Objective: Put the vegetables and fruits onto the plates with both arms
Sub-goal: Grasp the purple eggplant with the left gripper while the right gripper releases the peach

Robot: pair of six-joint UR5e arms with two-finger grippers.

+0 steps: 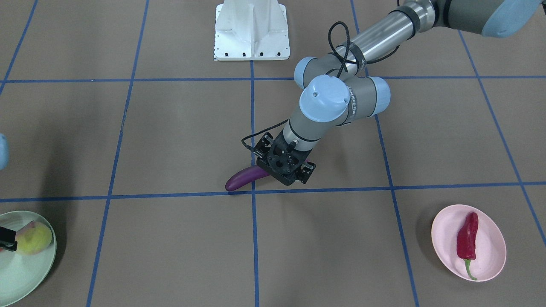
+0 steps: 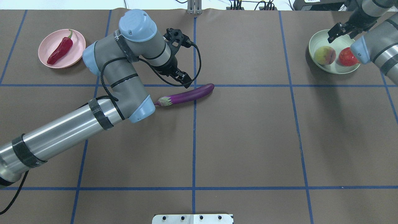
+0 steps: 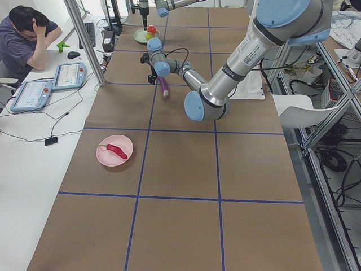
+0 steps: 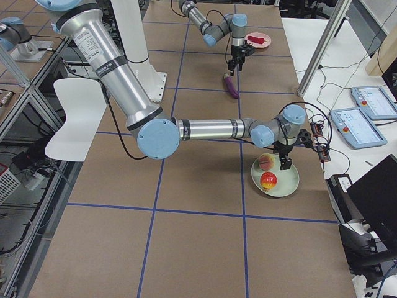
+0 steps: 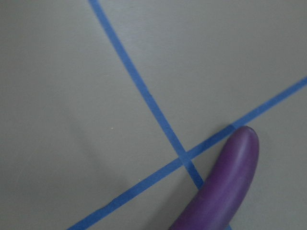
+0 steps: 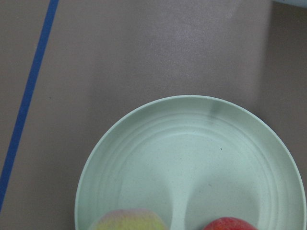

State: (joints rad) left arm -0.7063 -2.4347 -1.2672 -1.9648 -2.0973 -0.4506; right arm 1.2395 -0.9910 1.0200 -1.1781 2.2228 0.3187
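Right now, left arm (image 2: 62, 130) stretches toward table middle, left gripper (image 2: 185, 81) hanging just above eggplant (image 2: 189, 95); pincer is parted. Right arm (image 2: 382, 46) reaches far corner, right gripper (image 2: 334, 35) over mint plate (image 2: 318, 39), jaws apart, empty. Pink plate (image 2: 76, 43) at opposite corner. Eggplant lies flat on brown paper (image 2: 248, 140), across blue tape (image 2: 248, 85) crossing. Peach (image 2: 324, 55) and red fruit (image 2: 346, 57) sit side by side on mint plate. Chili (image 2: 60, 51) lies on pink plate.

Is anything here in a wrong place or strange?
Only the eggplant: it lies on the bare table across a blue tape line, while the chili pepper, peach and red fruit sit on plates. Nothing looks spilled or damaged.
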